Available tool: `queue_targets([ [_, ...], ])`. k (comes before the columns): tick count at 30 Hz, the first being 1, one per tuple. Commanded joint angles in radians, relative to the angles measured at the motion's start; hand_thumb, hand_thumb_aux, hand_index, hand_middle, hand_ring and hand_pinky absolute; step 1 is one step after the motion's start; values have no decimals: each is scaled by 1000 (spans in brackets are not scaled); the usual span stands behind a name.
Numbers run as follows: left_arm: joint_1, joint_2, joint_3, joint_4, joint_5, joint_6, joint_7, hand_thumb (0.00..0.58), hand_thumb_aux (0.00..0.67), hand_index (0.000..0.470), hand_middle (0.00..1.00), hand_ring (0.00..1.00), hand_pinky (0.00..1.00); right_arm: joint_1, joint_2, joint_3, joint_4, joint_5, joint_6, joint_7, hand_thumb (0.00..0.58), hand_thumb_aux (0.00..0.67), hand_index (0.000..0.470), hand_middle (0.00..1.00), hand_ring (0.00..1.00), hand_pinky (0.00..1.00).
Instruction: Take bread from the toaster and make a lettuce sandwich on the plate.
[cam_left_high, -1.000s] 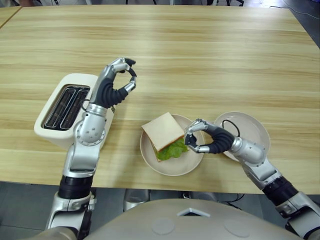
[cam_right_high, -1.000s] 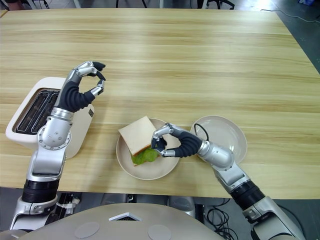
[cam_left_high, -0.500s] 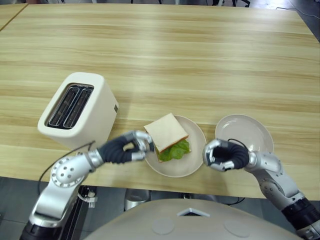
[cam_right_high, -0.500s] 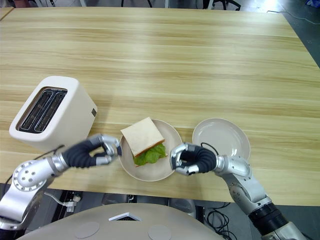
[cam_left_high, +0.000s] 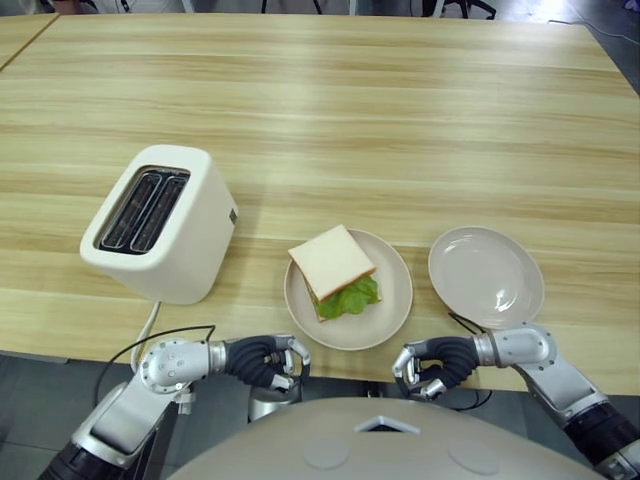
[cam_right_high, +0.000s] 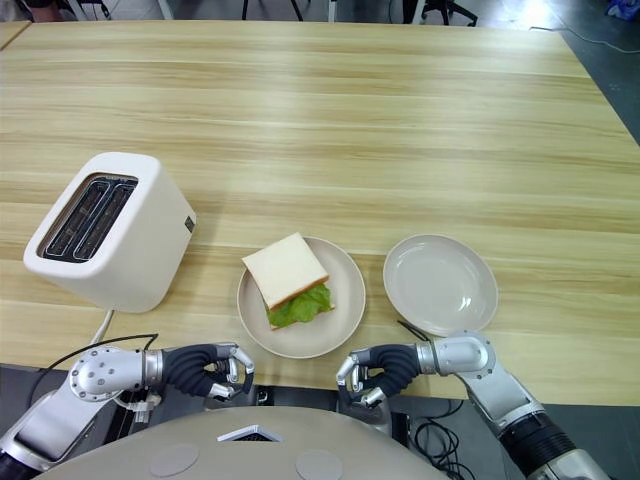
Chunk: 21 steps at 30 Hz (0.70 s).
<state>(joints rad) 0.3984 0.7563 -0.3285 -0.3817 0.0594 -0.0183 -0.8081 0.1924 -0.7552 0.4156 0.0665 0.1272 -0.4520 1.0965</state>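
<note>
Nearby, the toaster (cam_left_high: 150, 225) flanks the sandwich plate (cam_left_high: 395, 300) left, second plate (cam_left_high: 486, 276) right.

The light is bright and soft, and it comes from above. The wooden table (cam_left_high: 400, 120) is lit about the same all over. The toaster (cam_left_high: 165, 225) lays a small, pale shadow beside it, and the empty plate (cam_left_high: 486, 275) shines a little inside.

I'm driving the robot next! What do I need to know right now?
Hands: left hand and right hand sit at the near edge of the table, fingers curled, holding nothing.
Things: the sandwich, bread over lettuce, lies on the plate; the toaster stands to its left, a second plate to its right.
Done: the sandwich looks built.
Left: nothing obvious.
</note>
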Motion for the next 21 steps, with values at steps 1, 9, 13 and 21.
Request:
queue_targets([
  [1,-95,-35,-47,134,212,-32,124,580,670,460,1000,1000,1000,-55,49,-5,63,-201,-85,-138,580,670,460,1000,1000,1000],
  [9,-245,-135,-147,359,431,-119,272,580,670,460,1000,1000,1000,-189,151,16,238,-482,-204,-401,580,670,460,1000,1000,1000],
  [13,-371,-214,-148,520,477,-161,373,580,670,460,1000,1000,1000,-284,213,32,398,-597,-257,-564,580,670,460,1000,1000,1000],
  [21,-672,-336,-125,991,487,-236,583,580,670,460,1000,1000,1000,-610,318,99,797,-805,-280,-895,580,670,460,1000,1000,1000],
])
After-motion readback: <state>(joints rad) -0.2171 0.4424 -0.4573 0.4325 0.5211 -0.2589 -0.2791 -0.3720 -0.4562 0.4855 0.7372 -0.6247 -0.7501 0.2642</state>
